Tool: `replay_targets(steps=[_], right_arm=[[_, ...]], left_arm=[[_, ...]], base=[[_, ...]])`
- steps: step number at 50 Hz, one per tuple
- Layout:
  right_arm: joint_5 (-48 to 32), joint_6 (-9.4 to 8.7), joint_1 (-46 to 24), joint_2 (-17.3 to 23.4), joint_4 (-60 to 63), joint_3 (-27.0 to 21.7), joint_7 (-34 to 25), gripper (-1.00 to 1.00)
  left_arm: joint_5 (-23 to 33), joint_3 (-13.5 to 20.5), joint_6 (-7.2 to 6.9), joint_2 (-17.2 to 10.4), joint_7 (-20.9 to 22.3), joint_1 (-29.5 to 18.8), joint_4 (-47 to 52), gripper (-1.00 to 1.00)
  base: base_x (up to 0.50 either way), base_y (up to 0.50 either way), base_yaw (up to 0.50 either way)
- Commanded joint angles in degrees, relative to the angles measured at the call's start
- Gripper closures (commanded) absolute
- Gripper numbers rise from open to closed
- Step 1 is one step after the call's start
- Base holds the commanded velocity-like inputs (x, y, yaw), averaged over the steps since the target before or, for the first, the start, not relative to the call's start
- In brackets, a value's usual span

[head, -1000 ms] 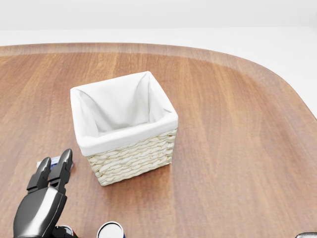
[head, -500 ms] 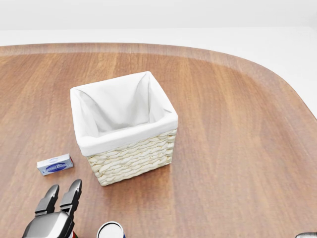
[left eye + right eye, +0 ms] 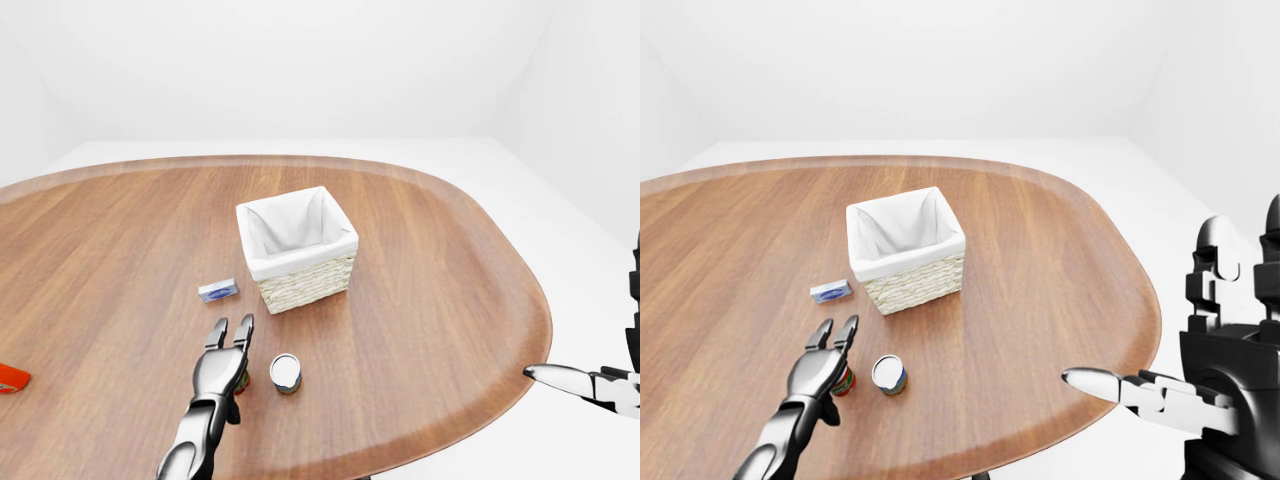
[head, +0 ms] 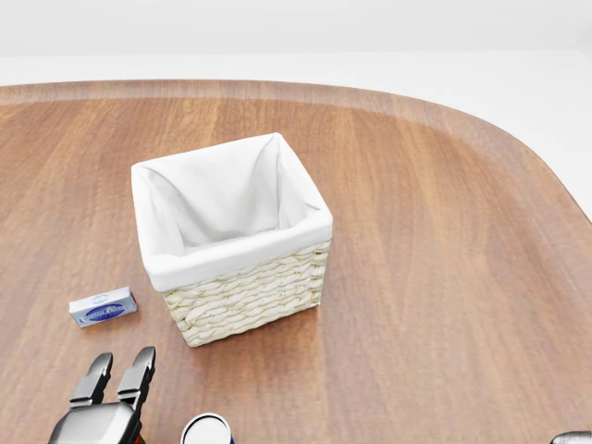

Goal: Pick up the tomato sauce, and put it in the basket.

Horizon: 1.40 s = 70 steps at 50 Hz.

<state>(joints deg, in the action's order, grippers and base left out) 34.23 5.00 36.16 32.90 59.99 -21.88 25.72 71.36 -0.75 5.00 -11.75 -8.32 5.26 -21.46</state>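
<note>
A small red-labelled can, which I take for the tomato sauce (image 3: 845, 381), stands on the wooden table (image 3: 430, 270), mostly hidden beneath my left hand (image 3: 232, 338). That hand hovers over it, open, with its fingers stretched toward the basket. The woven basket (image 3: 300, 282) with a white cloth lining sits at the middle of the table, empty. In the head view the left fingers and part of the back of that hand show at the bottom edge, below and left of the basket (image 4: 250, 296). My right hand (image 3: 1110, 383) hangs off the table's right edge, fingers extended, holding nothing.
A second can with a silver top (image 3: 285, 372) stands just right of my left hand. A small blue box (image 3: 218, 291) lies left of the basket. A red object (image 3: 10, 377) rests at the table's far left edge.
My left hand has drawn back toward the bottom of the head view, uncovering the small blue box. The basket and the cans have not moved.
</note>
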Motion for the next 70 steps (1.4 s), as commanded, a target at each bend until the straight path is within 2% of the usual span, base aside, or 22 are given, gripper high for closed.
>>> replay_targets(steps=[1, 11, 12, 14, 15, 16, 19, 25, 35, 36, 37, 46, 54, 64, 70], right_arm=[[0.3, 0.0, -0.1, 0.5, 0.0, -0.2, 0.4, -1.0], [-0.1, 0.0, 0.0, -0.1, 0.0, 0.1, 0.0, -1.0], [-0.1, 0.0, 0.1, 0.1, 0.0, 0.1, 0.1, -1.0], [-0.2, 0.0, 0.2, -0.3, 0.0, 0.1, -0.2, -1.0], [-0.1, 0.0, 0.2, -0.4, 0.0, 0.0, -0.3, -1.0], [-0.4, 0.0, 0.0, -0.4, 0.0, 0.3, -0.2, -1.0], [-0.4, 0.0, -0.1, -0.6, 0.0, 0.3, -0.4, -1.0], [-0.6, 0.0, 0.1, -0.6, 0.0, 0.5, -0.3, -1.0], [-0.3, 0.0, 0.4, -0.8, 0.0, 0.1, -0.6, -1.0], [-0.4, 0.0, 0.3, -0.9, 0.0, 0.1, -0.7, -1.0], [-0.3, 0.0, 0.2, -0.7, 0.0, 0.0, -0.5, -1.0], [-0.2, 0.0, 0.1, -0.2, 0.0, 0.2, -0.1, -1.0], [-0.2, 0.0, -0.3, 0.0, 0.0, 0.3, 0.1, -1.0], [-0.2, 0.0, -0.3, -0.4, 0.0, 0.1, -0.3, -1.0], [-0.7, 0.0, -0.3, -0.6, 0.0, 0.5, -0.3, -1.0]], left_arm=[[1.1, -0.4, 0.0, -0.9, -3.3, -3.2, -6.2, -1.0], [0.8, -0.8, 0.0, -1.3, -4.5, -4.4, -8.7, -1.0], [0.8, -0.6, -0.29, -1.3, -4.8, -4.9, -9.5, -1.0], [1.8, -0.6, -2.06, -1.8, -6.4, -6.2, -12.0, -1.0], [1.6, -0.5, -2.11, -2.1, -7.0, -6.8, -13.1, -1.0], [0.7, -0.4, -1.68, -2.1, -6.3, -6.8, -12.9, -1.0], [0.6, -1.0, -1.57, -2.1, -6.5, -6.8, -13.2, -1.0], [0.4, -1.3, -1.96, -2.4, -7.1, -7.3, -14.8, -1.0], [0.1, -2.7, -1.57, -2.5, -8.2, -9.2, -21.4, -1.0], [-0.4, -2.4, -1.63, -2.4, -8.2, -9.4, -21.4, -0.59], [-0.7, -2.5, -1.3, -2.4, -8.0, -9.3, -21.0, 1.0], [-1.0, -3.0, -0.36, -2.3, -8.1, -9.0, -21.0, 1.0], [-1.1, -3.1, -0.48, -2.3, -7.6, -8.7, -20.2, 1.0], [-0.9, -3.3, 0.0, -2.3, -8.1, -9.2, -21.5, 1.0], [-2.5, -1.9, 0.0, -2.0, -8.7, -8.7, -15.8, 1.0]], base=[[0.0, 0.0, 0.0], [0.0, 0.0, 0.0], [0.0, 0.0, 0.0], [0.0, 0.0, 0.0], [0.0, 0.0, 0.0], [0.0, 0.0, 0.0], [0.0, 0.0, 0.0], [0.0, 0.0, 0.0], [0.0, 0.0, 0.0], [0.0, 0.0, 0.0], [0.0, 0.0, 0.0], [0.0, 0.0, 0.0], [0.0, 0.0, 0.0], [0.0, 0.0, 0.0], [0.0, 0.0, 0.0]])
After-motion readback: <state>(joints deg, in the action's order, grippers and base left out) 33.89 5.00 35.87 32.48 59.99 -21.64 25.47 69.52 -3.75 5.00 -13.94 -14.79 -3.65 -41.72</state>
